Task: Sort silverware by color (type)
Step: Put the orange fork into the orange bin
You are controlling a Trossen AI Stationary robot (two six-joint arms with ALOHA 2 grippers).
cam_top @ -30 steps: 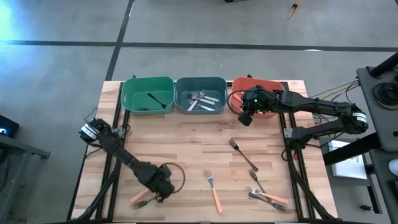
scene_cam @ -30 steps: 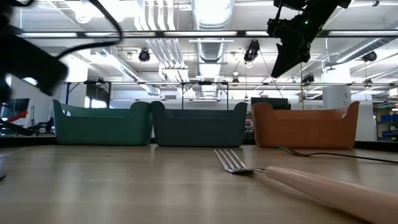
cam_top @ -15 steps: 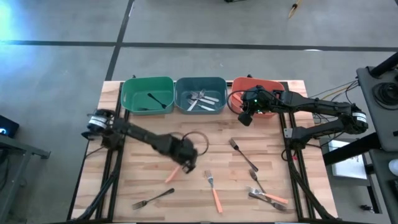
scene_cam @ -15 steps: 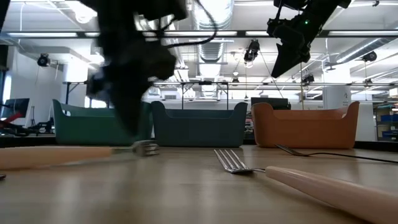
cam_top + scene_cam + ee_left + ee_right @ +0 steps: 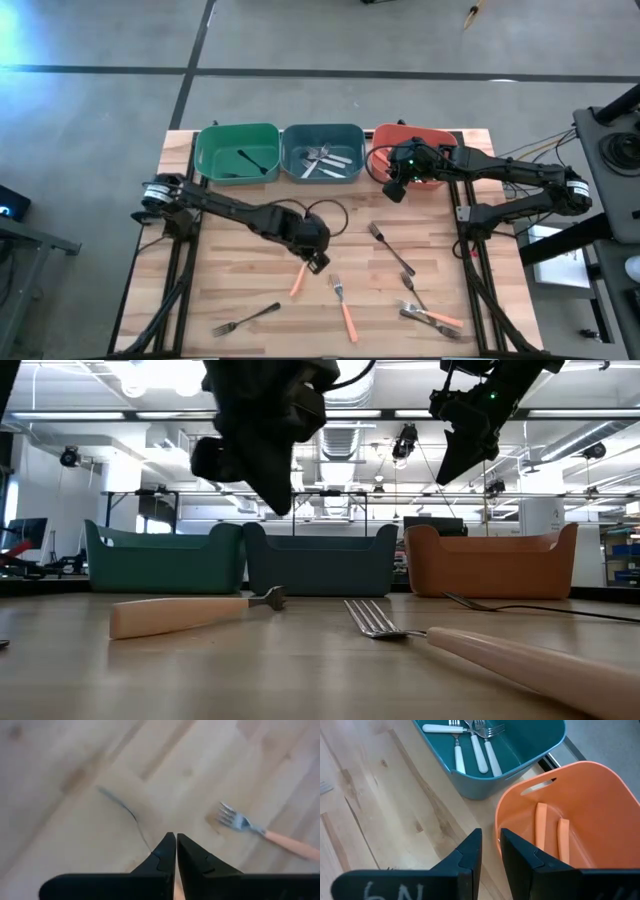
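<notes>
An orange-handled fork point(image 5: 298, 280) lies on the wooden table near its middle, handle toward the near edge; the low view shows this fork point(image 5: 185, 615) flat on the board. My left gripper point(image 5: 318, 259) hangs shut above its tine end, and the low view shows clear air between the left gripper point(image 5: 281, 508) and the tines. Nothing shows between its fingers point(image 5: 167, 851). My right gripper point(image 5: 393, 189) waits over the near rim of the orange bin point(image 5: 432, 135); the right wrist view shows the right gripper point(image 5: 490, 842) slightly open and empty.
Green bin point(image 5: 215, 150) holds a black fork, blue bin point(image 5: 322, 135) holds white-handled forks, orange bin holds orange-handled pieces point(image 5: 540, 822). Loose on the table: a black fork point(image 5: 246, 320), another orange-handled fork point(image 5: 344, 308), a dark fork point(image 5: 391, 248), a small pile point(image 5: 428, 316).
My left gripper has swung from the near left of the table toward its middle and risen. The orange-handled fork came along low over the board from beside the black fork. It now lies flat below the gripper, no longer at the fingertips.
</notes>
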